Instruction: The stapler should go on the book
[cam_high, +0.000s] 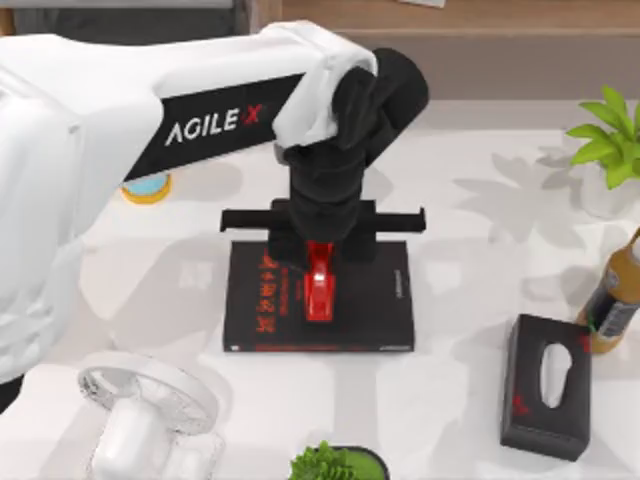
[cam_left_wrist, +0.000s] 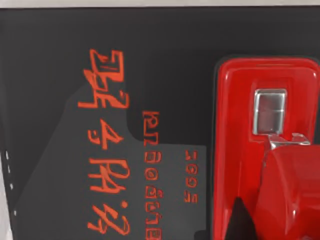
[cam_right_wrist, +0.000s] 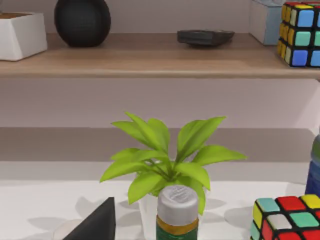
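Note:
The black book (cam_high: 375, 300) with red lettering lies flat in the middle of the table. On its cover rests the small red stapler (cam_high: 319, 290), lengthwise and at about the book's centre. My left gripper (cam_high: 318, 240) hangs straight above the stapler's far end and covers it. The left wrist view looks down from close by on the book's cover (cam_left_wrist: 100, 75) and the glossy stapler (cam_left_wrist: 270, 150) lying against it.
A black tissue box (cam_high: 545, 385) lies at the right front, with a bottle (cam_high: 612, 300) and a potted plant (cam_high: 610, 140) behind it. A white fan (cam_high: 150, 410) stands front left, a second plant (cam_high: 335, 462) front centre. A colour cube (cam_right_wrist: 285, 217) sits near the bottle.

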